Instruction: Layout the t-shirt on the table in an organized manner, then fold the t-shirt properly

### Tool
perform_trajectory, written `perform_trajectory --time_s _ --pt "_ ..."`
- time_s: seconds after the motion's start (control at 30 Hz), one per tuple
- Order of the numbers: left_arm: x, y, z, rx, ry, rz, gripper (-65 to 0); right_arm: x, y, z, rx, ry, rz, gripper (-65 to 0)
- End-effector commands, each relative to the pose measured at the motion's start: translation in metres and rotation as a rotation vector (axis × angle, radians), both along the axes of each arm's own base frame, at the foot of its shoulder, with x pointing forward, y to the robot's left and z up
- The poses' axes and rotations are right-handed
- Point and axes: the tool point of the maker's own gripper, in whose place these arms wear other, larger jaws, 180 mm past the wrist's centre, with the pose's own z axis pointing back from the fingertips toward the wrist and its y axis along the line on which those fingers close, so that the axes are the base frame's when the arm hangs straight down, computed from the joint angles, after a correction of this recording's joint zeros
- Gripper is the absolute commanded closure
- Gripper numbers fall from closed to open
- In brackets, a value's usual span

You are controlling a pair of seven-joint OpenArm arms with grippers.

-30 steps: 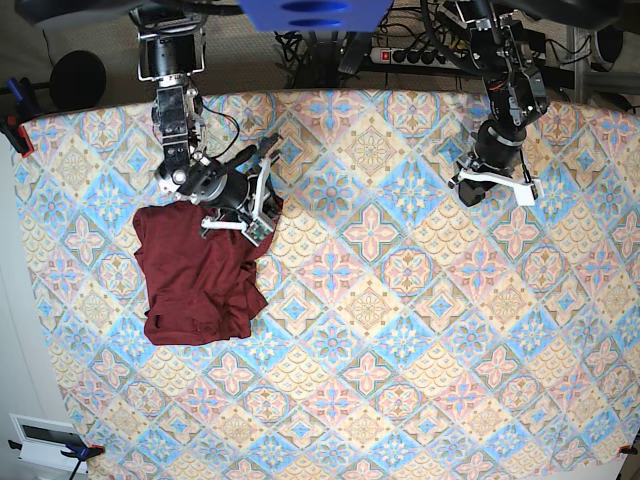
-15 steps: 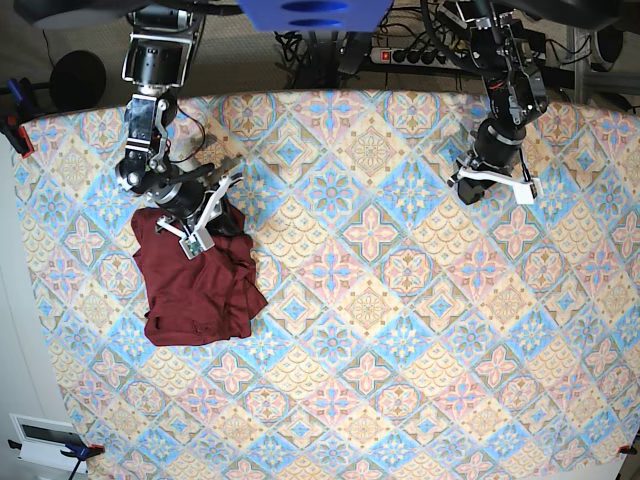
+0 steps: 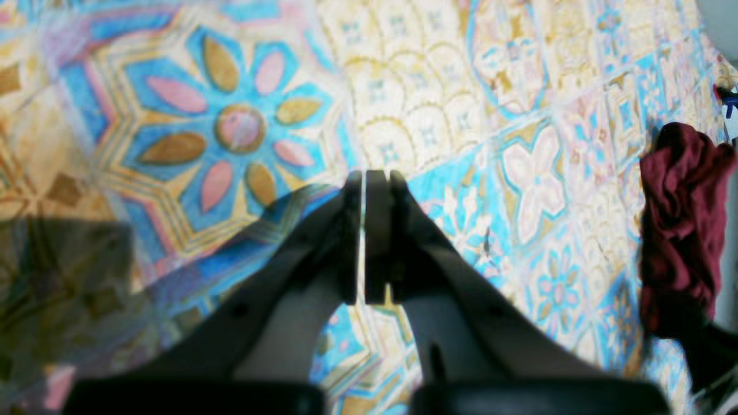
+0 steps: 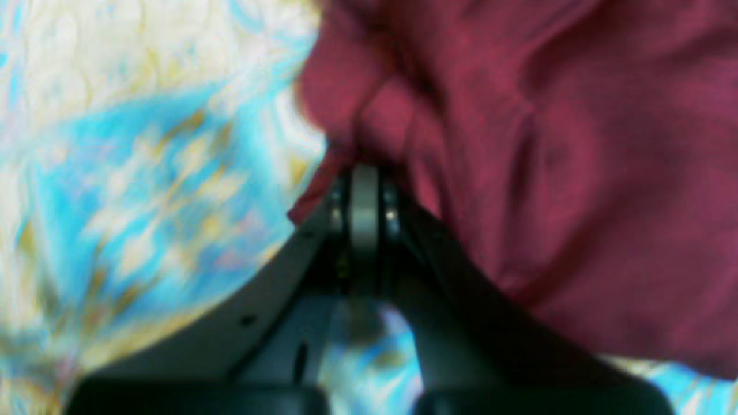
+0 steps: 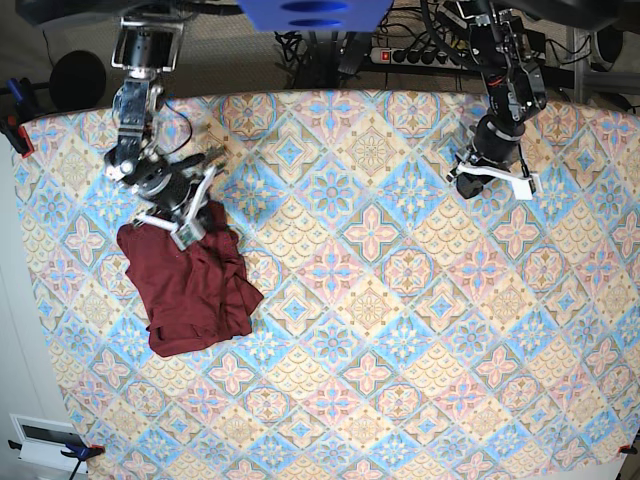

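Observation:
The dark maroon t-shirt point(image 5: 190, 285) lies bunched in a rough heap on the left part of the table point(image 5: 400, 330). My right gripper point(image 5: 178, 228) is at the heap's far upper edge. In the right wrist view this gripper point(image 4: 363, 176) is shut with a fold of the t-shirt point(image 4: 576, 173) pinched at its tips. My left gripper point(image 5: 495, 180) hovers over bare cloth at the far right, well away from the garment. Seen from its own wrist camera, the left gripper point(image 3: 366, 178) is shut on nothing, and the t-shirt point(image 3: 683, 230) shows only at the frame's right edge.
A power strip point(image 5: 420, 55) and cables lie behind the table's far edge. A black round object point(image 5: 78, 78) sits beyond the back left corner, and a clamp point(image 5: 12, 130) grips the left edge. A white device point(image 5: 45, 438) lies off the front left corner.
My right gripper has swung left along the shirt's far edge, and the heap has shifted left and turned with it. The left arm has barely moved.

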Motion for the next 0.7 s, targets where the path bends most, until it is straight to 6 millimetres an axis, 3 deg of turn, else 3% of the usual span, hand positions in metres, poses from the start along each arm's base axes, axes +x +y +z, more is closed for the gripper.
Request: perform_trajectory --time_s 0.0,0.17,0.3,0.47,0.67 --pt "0.008 0.002 0.012 0.007 -0.049 -0.002 -0.4 0.005 0.017 0.017 0.035 -0.06 0.04 -0.1" --pt "0.007 0.002 0.012 0.007 -0.048 -0.003 -0.4 -0.021 0.049 0.032 0.041 -0.091 0.139 -0.1" --pt "0.002 0.003 0.01 0.012 -0.039 -0.003 -0.4 -0.041 0.051 0.044 0.033 -0.108 0.147 -0.1" --pt "-0.009 0.002 0.023 0.042 -0.056 -0.019 -0.3 -0.07 0.02 0.047 0.019 -0.087 0.061 0.0" --pt "-0.044 -0.002 0.039 0.091 -0.043 -0.053 -0.2 -0.098 -0.006 0.054 0.192 -0.049 -0.096 0.0"
